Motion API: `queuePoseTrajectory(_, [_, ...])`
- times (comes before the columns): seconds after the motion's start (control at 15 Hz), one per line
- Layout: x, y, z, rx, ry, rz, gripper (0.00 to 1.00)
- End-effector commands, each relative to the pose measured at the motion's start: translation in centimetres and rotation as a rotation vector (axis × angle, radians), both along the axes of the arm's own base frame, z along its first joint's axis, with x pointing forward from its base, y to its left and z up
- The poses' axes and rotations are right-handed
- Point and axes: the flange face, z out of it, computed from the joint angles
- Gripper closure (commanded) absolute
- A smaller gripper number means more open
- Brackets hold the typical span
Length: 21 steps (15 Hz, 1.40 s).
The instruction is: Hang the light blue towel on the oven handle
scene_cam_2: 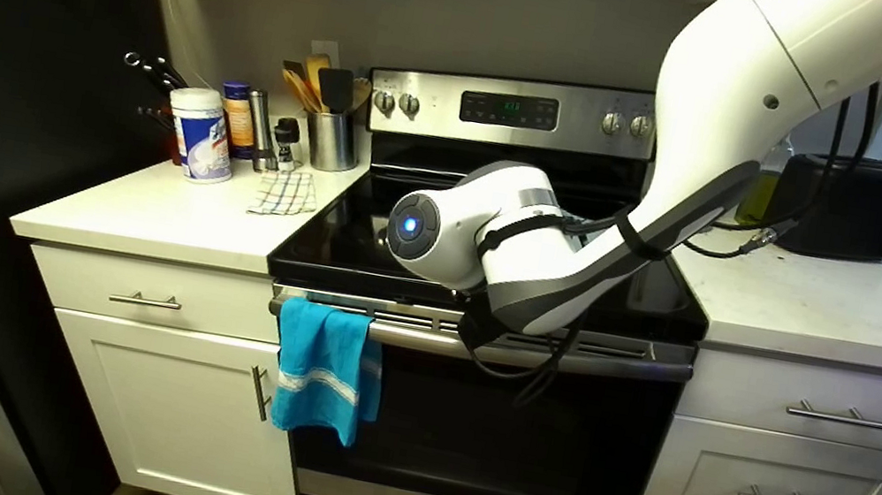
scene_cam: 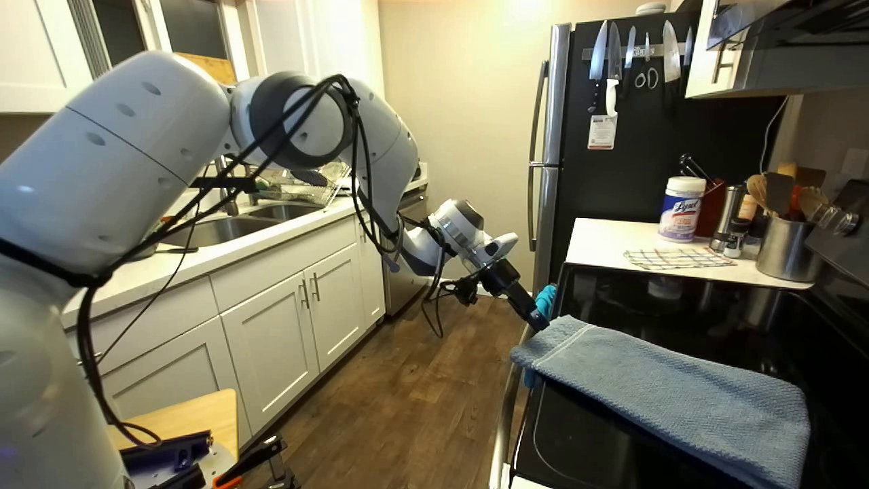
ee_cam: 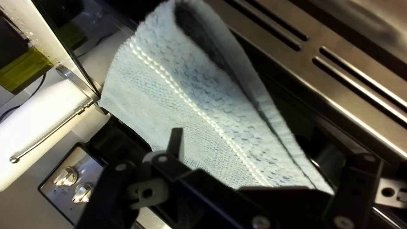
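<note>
The light blue towel (scene_cam: pixel 665 387) lies folded on the black stovetop, its striped end at the stove's front edge. In the wrist view the towel (ee_cam: pixel 190 111) shows a white double stitch line and an open fold. My gripper (scene_cam: pixel 538 320) is at the towel's front corner, tilted downward. In the wrist view its jaws (ee_cam: pixel 268 149) are spread apart with the towel behind and between them; I cannot tell whether they touch it. The oven handle (scene_cam_2: pixel 425 341) (scene_cam: pixel 506 421) runs along the oven front and also shows below the gripper. The arm hides the towel in an exterior view.
A bright blue towel (scene_cam_2: pixel 320 380) hangs on one end of the oven handle. The black fridge (scene_cam: pixel 652 176) stands beyond the counter. A wipes canister (scene_cam_2: pixel 200 135), a checkered cloth (scene_cam_2: pixel 284 193) and a utensil holder (scene_cam_2: pixel 331 141) are beside the stove.
</note>
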Motion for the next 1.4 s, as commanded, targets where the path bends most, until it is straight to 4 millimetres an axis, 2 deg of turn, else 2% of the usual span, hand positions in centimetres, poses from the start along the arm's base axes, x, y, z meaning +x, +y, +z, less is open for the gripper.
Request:
queuePoseTrajectory(0.0, [-0.3, -1.4, 0.5, -0.038, 0.019, -0.002, 0.0])
queuePoseTrajectory(0.6, [-1.8, -3.3, -0.6, -0.046, 0.07, -0.043, 0.0])
queuePoseTrajectory(0.93, [-2.7, -3.6, 1.3, -0.057, 0.047, -0.046, 0.0])
queuePoseTrajectory(1.0, [-2.8, -3.6, 1.7, -0.055, 0.039, -0.041, 0.25])
queuePoseTrajectory(1.07, [-2.9, -3.7, 2.1, -0.055, 0.037, -0.043, 0.27])
queuePoseTrajectory(1.33, [-2.9, -4.2, 3.7, -0.053, 0.017, -0.053, 0.55])
